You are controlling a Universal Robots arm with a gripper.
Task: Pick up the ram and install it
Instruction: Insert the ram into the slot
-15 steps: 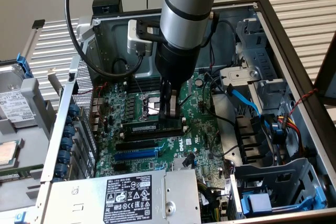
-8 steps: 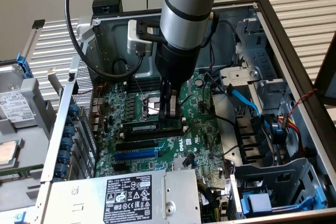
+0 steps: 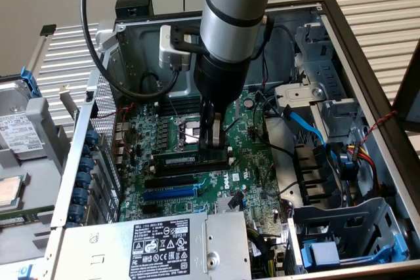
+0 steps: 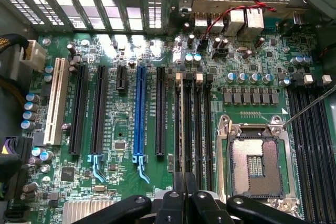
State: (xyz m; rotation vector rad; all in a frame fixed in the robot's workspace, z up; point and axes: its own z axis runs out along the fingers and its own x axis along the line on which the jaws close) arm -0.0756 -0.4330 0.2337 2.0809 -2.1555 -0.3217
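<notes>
The claw (image 3: 213, 141) stands low inside the open computer case, its fingers drawn close together and pressed down on the ram (image 3: 191, 159), which lies seated lengthwise in a memory slot directly beneath the fingertips. In the wrist view the claw (image 4: 184, 195) sits right over the same group of slots, where the ram (image 4: 183, 124) runs edge-on straight away from the fingers. Just beside the claw is the bare processor socket (image 4: 256, 163) with its metal frame. A little farther along the motherboard (image 3: 252, 165) lie the long black expansion slots, and among them the blue expansion slot (image 4: 139, 114). Beyond these, at the near edge of the case in the exterior view, is the grey power supply (image 3: 161, 247) with its white-printed label. Farthest off, past the case wall, a loose drive (image 3: 20, 132) rests on the table.
</notes>
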